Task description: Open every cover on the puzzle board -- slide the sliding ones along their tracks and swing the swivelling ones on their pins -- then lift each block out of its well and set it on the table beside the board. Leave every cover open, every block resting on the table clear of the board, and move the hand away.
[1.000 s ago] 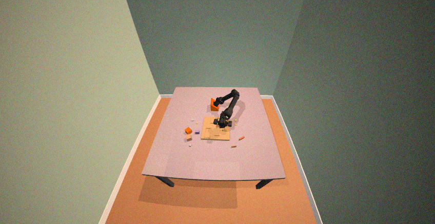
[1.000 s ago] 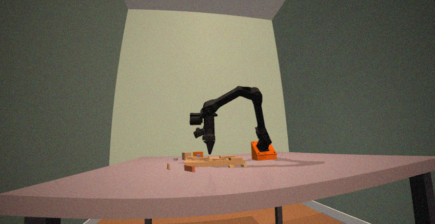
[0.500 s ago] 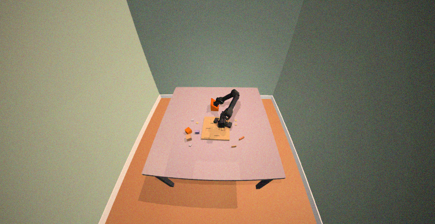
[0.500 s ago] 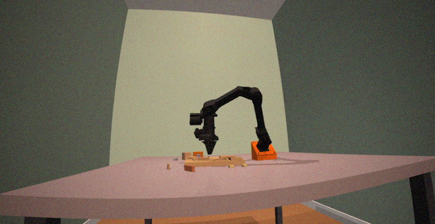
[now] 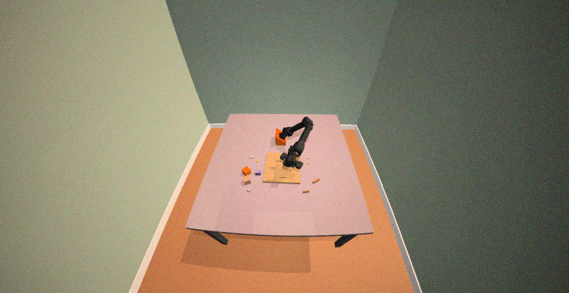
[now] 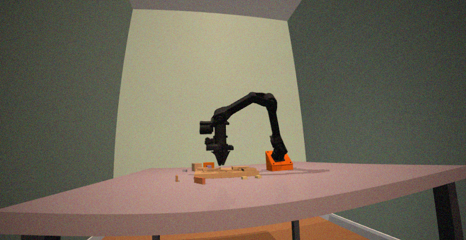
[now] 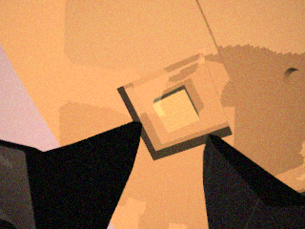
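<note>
The wooden puzzle board lies flat on the table. My gripper is partly open and empty, pointing down just above the board. In the wrist view, a square wooden surround with dark edges lies just ahead of the fingertips. A pale yellow square block shows at its middle, with a dark gap along two sides. Pale yellow pieces lie on the table beside the board. The hand hides part of the board, and I cannot tell how each cover stands.
Left of the board lie an orange cube, a tan block and a purple block. An orange-red bar and a brown bar lie near its front right. The orange arm base stands behind it.
</note>
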Available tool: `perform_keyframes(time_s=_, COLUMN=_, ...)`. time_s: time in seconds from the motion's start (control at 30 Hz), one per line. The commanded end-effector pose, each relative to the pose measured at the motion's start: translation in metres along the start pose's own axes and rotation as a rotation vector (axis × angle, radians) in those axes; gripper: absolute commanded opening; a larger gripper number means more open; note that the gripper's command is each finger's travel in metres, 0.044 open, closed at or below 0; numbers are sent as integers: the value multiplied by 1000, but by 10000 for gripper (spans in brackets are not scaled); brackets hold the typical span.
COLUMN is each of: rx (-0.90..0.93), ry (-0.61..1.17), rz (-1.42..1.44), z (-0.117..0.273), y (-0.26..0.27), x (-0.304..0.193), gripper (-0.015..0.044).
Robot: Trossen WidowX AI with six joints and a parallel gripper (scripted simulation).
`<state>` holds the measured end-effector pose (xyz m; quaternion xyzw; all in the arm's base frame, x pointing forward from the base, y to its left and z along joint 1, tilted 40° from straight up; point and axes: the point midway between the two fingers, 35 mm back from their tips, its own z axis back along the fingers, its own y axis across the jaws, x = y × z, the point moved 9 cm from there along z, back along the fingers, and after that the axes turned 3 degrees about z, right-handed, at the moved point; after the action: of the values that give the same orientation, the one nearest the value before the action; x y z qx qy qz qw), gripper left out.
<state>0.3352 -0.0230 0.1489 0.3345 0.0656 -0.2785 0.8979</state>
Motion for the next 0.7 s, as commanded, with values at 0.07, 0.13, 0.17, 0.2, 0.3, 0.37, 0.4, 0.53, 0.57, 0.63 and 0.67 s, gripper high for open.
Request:
perform_keyframes(time_s=0.07, rx=1, ry=0, rz=-101, z=-1, y=0, x=0, gripper=144)
perform_keyframes(time_s=0.13, rx=1, ry=0, rz=-130, z=-1, y=0, x=0, gripper=144)
perform_keyframes(time_s=0.17, rx=1, ry=0, rz=-145, z=-1, y=0, x=0, gripper=144)
perform_keyframes(time_s=0.2, rx=1, ry=0, rz=-160, z=-1, y=0, x=0, gripper=144)
perform_keyframes(time_s=0.3, rx=1, ry=0, rz=-204, z=-1, y=0, x=0, gripper=144)
perform_keyframes(time_s=0.37, rx=1, ry=0, rz=-233, z=-1, y=0, x=0, gripper=144)
perform_keyframes(time_s=0.4, rx=1, ry=0, rz=-248, z=-1, y=0, x=0, gripper=144)
perform_keyframes(time_s=0.53, rx=1, ry=1, rz=-307, z=-1, y=0, x=0, gripper=144)
perform_keyframes(time_s=0.57, rx=1, ry=1, rz=-321, z=-2, y=0, x=0, gripper=144)
perform_keyframes(time_s=0.63, rx=1, ry=1, rz=-351, z=-2, y=0, x=0, gripper=144)
perform_keyframes(time_s=0.67, rx=1, ry=1, rz=-365, z=-2, y=0, x=0, gripper=144)
